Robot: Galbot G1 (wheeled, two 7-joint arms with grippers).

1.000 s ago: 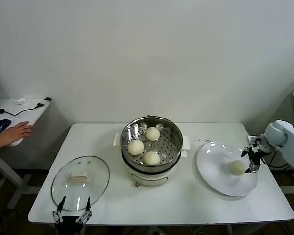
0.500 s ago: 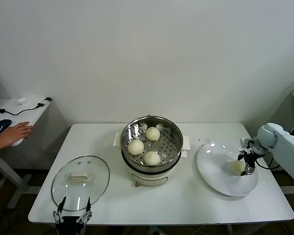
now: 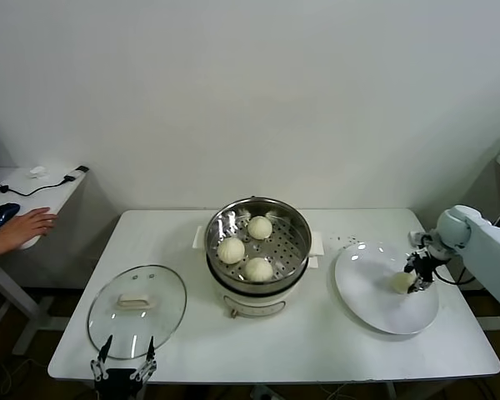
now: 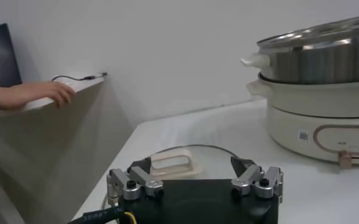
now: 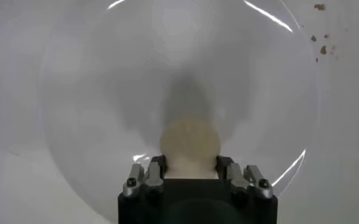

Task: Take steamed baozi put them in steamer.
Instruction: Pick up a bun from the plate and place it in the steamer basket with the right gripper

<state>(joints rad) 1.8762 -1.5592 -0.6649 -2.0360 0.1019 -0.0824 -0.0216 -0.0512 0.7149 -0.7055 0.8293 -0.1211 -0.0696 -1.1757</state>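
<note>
The steamer stands mid-table with three steamed baozi on its perforated tray; the left wrist view shows its side. A fourth baozi is at the white plate at the right. My right gripper is closing on it. In the right wrist view a finger is at each side of the bun at the gripper, over the plate. I cannot tell if the bun is off the plate. My left gripper waits open at the table's front left.
A round glass lid with a white handle lies front left, just beyond the left gripper. A person's hand rests on a side table at far left. Dark crumbs dot the table behind the plate.
The right gripper has lowered and is closing its fingers onto the baozi at the plate. The left arm has not moved.
</note>
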